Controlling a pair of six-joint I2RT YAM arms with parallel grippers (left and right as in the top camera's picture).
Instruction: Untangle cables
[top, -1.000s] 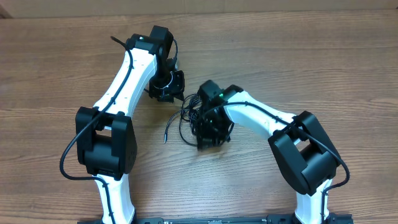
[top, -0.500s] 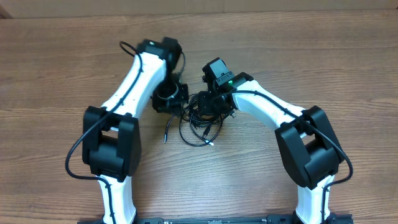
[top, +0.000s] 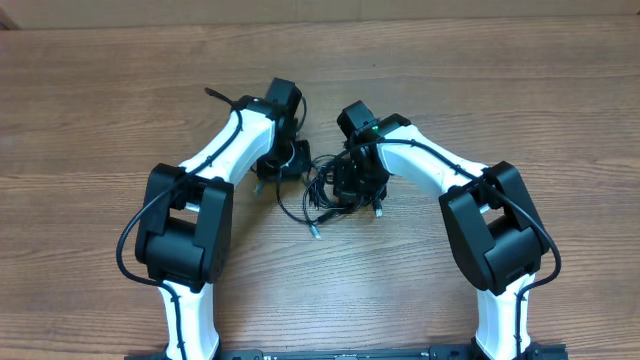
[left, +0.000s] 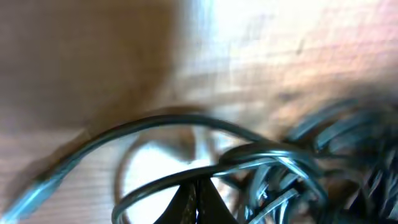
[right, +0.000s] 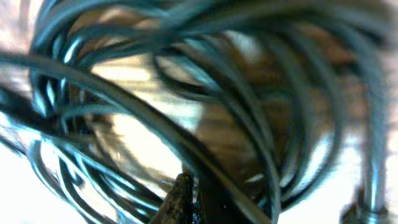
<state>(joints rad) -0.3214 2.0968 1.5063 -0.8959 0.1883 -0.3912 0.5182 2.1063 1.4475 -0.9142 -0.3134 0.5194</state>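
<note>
At centre frame over the desk (top: 520, 90), my left claw (top: 284, 163) and right claw (top: 357, 186), each pinched shut on what looks like a strand of the cables (top: 318, 198), hold the tangle from opposite sides, seemingly to draw its loops apart.

Glossy black cables (top: 318, 192), matt wood-grain table (top: 100, 120)
</note>
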